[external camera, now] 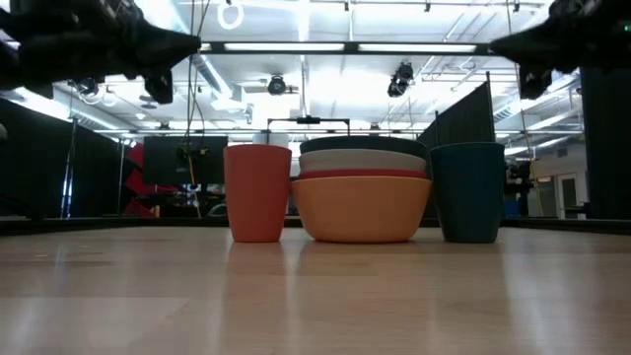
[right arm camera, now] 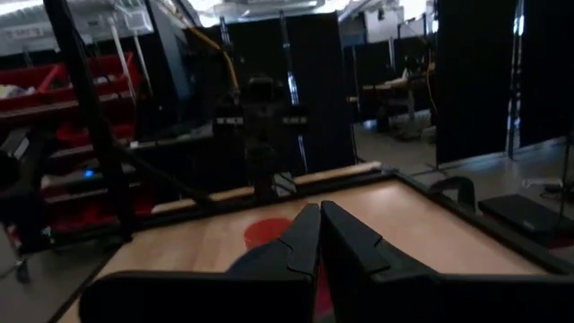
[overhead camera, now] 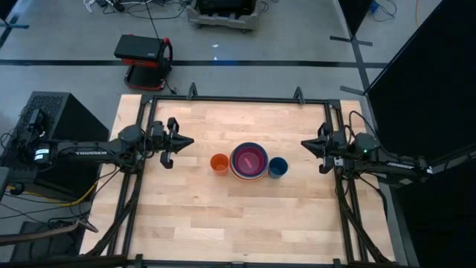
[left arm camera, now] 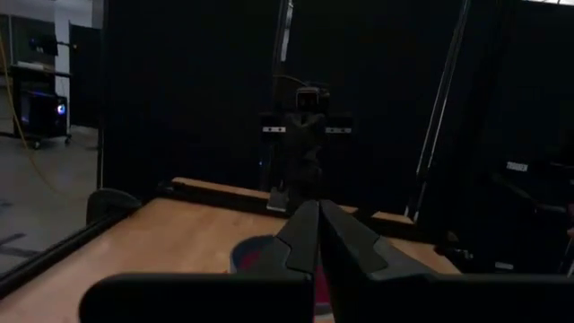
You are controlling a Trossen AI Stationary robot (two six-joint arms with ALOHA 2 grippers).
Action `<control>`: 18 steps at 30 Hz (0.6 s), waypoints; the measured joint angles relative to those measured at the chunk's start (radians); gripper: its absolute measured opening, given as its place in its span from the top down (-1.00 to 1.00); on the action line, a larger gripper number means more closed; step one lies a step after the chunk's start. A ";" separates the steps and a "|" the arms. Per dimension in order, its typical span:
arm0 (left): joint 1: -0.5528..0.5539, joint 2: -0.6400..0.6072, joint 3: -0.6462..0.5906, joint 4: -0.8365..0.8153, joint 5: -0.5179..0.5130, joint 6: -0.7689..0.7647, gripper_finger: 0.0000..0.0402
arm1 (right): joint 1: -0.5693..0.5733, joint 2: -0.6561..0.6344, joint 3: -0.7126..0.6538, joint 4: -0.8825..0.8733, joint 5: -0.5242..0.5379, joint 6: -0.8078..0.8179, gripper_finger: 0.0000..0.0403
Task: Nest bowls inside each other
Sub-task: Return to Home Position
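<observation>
The bowls stand nested in one stack point(overhead camera: 249, 161) at the middle of the table. The low view shows the yellow-orange bowl point(external camera: 362, 212) lowest, its base on the wood. Above it show a red-orange rim point(external camera: 362, 175), a white bowl point(external camera: 362, 160) and a dark teal rim point(external camera: 362, 144). From above, the magenta bowl point(overhead camera: 249, 158) lies innermost. My left gripper point(overhead camera: 190, 141) hangs shut over the table's left part, pointing at the stack. My right gripper point(overhead camera: 303, 144) hangs shut over the right part, facing it. Both are well clear of the bowls.
A small orange cup point(overhead camera: 219, 163) stands just left of the stack, and a small dark-blue cup point(overhead camera: 278, 167) just right of it. A black frame point(overhead camera: 245, 99) runs along the table's far edge. Bare wood lies toward the near edge.
</observation>
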 joint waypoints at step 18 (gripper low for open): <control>-0.006 0.001 -0.123 0.066 0.000 0.039 1.00 | 0.004 -0.017 -0.173 0.166 -0.021 0.037 1.00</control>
